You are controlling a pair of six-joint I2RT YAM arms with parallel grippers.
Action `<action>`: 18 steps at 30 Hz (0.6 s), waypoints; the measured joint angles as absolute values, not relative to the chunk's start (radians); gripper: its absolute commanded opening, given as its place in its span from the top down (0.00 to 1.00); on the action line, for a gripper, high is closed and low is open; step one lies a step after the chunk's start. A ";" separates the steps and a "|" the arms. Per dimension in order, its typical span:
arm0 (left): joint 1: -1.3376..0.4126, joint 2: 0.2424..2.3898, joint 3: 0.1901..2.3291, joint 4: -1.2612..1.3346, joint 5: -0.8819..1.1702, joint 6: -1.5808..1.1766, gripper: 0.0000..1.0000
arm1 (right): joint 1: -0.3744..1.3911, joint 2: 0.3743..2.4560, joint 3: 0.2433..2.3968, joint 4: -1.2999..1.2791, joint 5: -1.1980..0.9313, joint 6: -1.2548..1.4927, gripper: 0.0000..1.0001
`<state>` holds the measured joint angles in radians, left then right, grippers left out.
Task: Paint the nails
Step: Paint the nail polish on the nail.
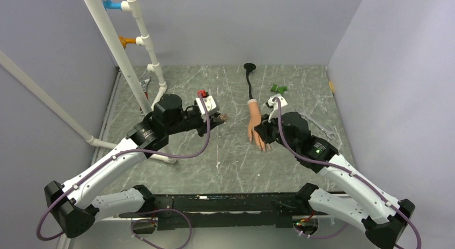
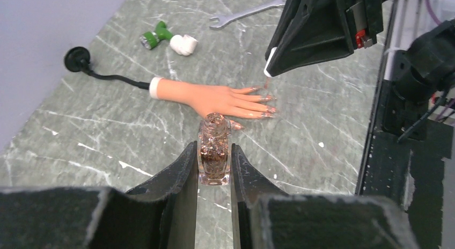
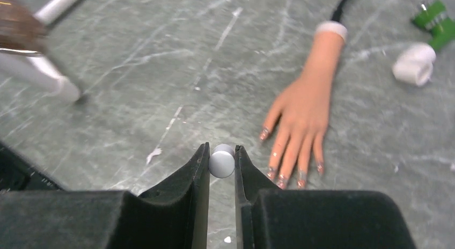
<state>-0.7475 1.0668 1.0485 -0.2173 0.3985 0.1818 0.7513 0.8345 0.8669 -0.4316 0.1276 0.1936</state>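
Observation:
The peach mannequin hand (image 1: 254,122) lies flat on the table with its fingers toward the arms. Its nails (image 2: 266,99) (image 3: 281,180) carry glittery copper polish. My left gripper (image 2: 214,152) (image 1: 220,118) is shut on a small bottle of copper glitter polish (image 2: 214,147), to the left of the hand. My right gripper (image 3: 221,152) (image 1: 266,145) is shut on the round white brush cap (image 3: 221,162), high above the hand. In the left wrist view the cap (image 2: 270,69) points down, and its brush tip (image 2: 266,83) is in the air, well above the nails.
A green and white fitting (image 1: 278,89) (image 3: 429,24) lies beyond the hand. A black suction cup with a cable (image 1: 249,67) joins the hand's wrist. A wrench (image 2: 247,14) lies at the right. A white pipe frame (image 1: 134,56) stands at the back left.

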 measured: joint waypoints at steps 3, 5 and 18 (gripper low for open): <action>-0.748 1.065 1.047 -0.211 0.351 0.182 1.00 | 0.701 0.855 0.834 -0.424 0.152 0.253 1.00; -0.748 1.063 1.043 -0.204 0.324 0.182 1.00 | 0.668 0.871 0.805 -0.413 0.152 0.299 1.00; -0.748 1.032 1.014 -0.188 0.236 0.194 1.00 | 0.609 0.750 0.550 -0.307 0.120 0.525 1.00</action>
<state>-0.7475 1.0325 1.0142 -0.1883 0.2363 0.1944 0.6090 0.7498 0.5495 -0.3069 0.1204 0.5255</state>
